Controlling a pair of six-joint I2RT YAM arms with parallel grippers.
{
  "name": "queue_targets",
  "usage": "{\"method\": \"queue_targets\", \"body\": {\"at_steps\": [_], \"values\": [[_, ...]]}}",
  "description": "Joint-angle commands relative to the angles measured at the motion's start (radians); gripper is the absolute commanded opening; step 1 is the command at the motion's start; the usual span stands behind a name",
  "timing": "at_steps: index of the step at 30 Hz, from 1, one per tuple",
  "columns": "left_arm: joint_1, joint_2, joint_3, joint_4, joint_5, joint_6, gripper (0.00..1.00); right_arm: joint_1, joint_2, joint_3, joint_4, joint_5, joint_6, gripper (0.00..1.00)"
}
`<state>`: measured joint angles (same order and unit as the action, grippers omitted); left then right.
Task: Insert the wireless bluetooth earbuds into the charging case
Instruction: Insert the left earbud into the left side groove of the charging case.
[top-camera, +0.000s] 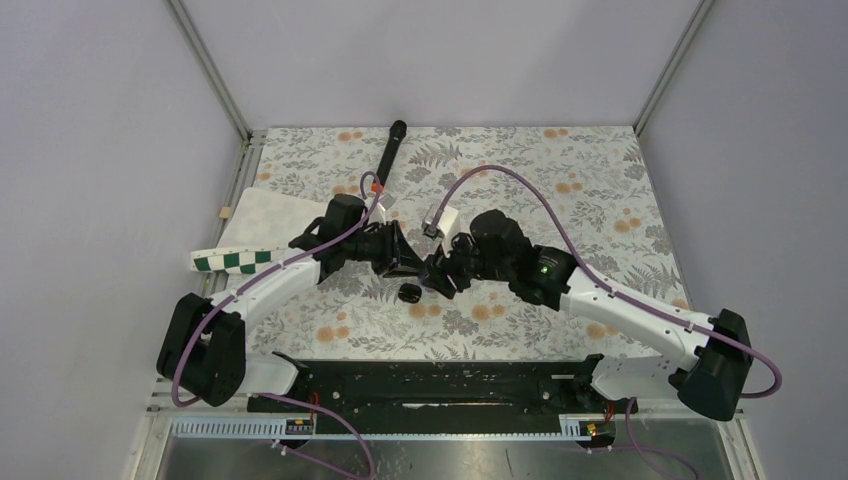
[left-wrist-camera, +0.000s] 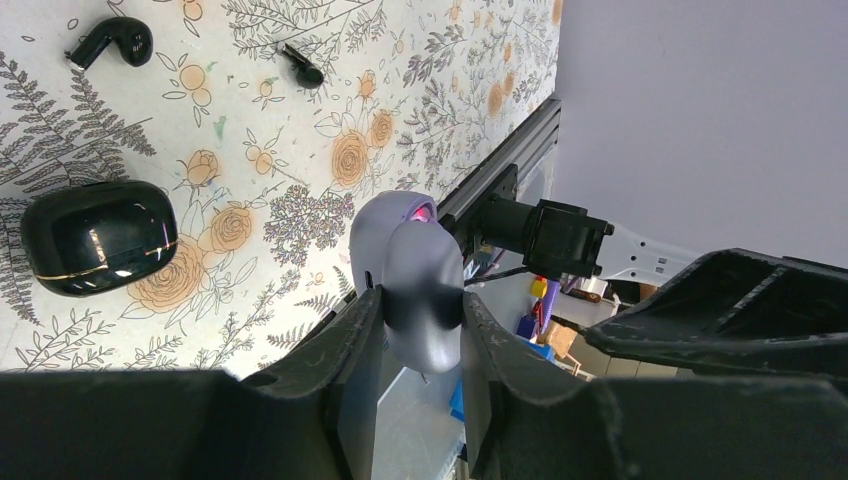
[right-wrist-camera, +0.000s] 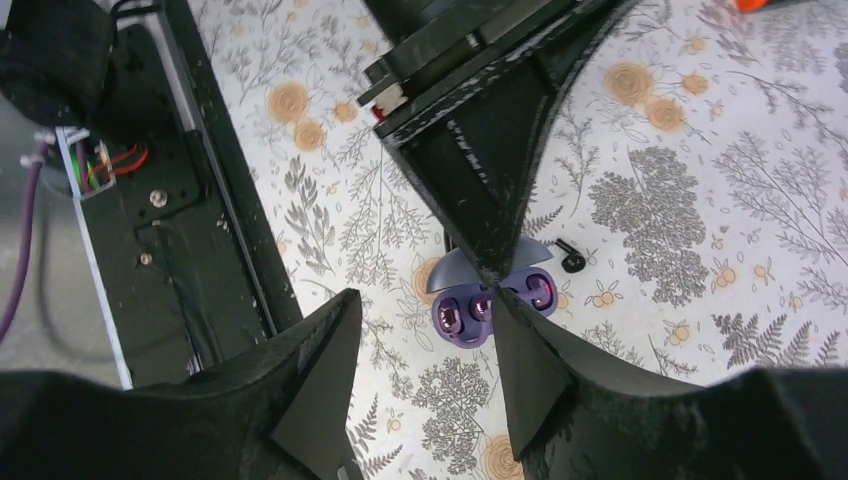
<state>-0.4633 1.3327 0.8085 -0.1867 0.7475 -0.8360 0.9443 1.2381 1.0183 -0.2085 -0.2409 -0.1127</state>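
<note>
My left gripper (left-wrist-camera: 422, 300) is shut on a grey-purple earbud case (left-wrist-camera: 410, 250), held above the table. In the right wrist view that case (right-wrist-camera: 462, 318) has its lid open, and its purple inside shows shiny rounded pieces in the wells. My right gripper (right-wrist-camera: 425, 300) hangs just above it, open, with nothing between its fingers. A glossy black charging case (left-wrist-camera: 98, 237) lies shut on the floral cloth, also visible below the grippers (top-camera: 409, 292). Two black earbuds (left-wrist-camera: 112, 40) (left-wrist-camera: 303, 68) lie loose on the cloth beyond it; one earbud (right-wrist-camera: 571, 258) shows beside the held case.
A black microphone-like stick (top-camera: 390, 152) lies at the back. A white pad (top-camera: 265, 218) and a green chequered strip (top-camera: 235, 262) sit at the left. A small white camera mount is on the right gripper. A black rail (top-camera: 440, 385) runs along the near edge.
</note>
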Motion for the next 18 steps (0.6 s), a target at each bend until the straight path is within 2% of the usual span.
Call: {"method": "queue_targets", "body": {"at_steps": [1, 2, 3, 5, 8, 10, 13, 18], "values": [[0.005, -0.008, 0.004, 0.046, 0.022, -0.005, 0.0, 0.007, -0.058, -0.057, 0.095, 0.176, 0.196, 0.5], [0.005, -0.009, 0.006, 0.048, 0.021, -0.005, 0.0, 0.004, -0.079, -0.092, 0.113, 0.225, 0.261, 0.41], [0.006, -0.01, 0.007, 0.049, 0.022, -0.006, 0.0, -0.008, -0.101, -0.133, 0.145, 0.253, 0.311, 0.38], [0.006, -0.01, 0.012, 0.049, 0.021, -0.005, 0.0, -0.062, -0.14, -0.207, 0.195, 0.218, 0.508, 0.36], [0.006, -0.008, 0.017, 0.049, 0.02, -0.003, 0.0, -0.146, -0.189, -0.358, 0.39, 0.145, 0.775, 0.33], [0.007, -0.004, 0.021, 0.049, 0.02, -0.002, 0.0, -0.154, -0.212, -0.442, 0.497, 0.141, 0.893, 0.36], [0.007, -0.001, 0.026, 0.047, 0.021, -0.002, 0.0, -0.154, -0.2, -0.502, 0.569, 0.151, 0.987, 0.37], [0.007, -0.007, 0.024, 0.037, 0.016, 0.002, 0.0, -0.154, -0.177, -0.553, 0.665, 0.147, 1.049, 0.4]]}}
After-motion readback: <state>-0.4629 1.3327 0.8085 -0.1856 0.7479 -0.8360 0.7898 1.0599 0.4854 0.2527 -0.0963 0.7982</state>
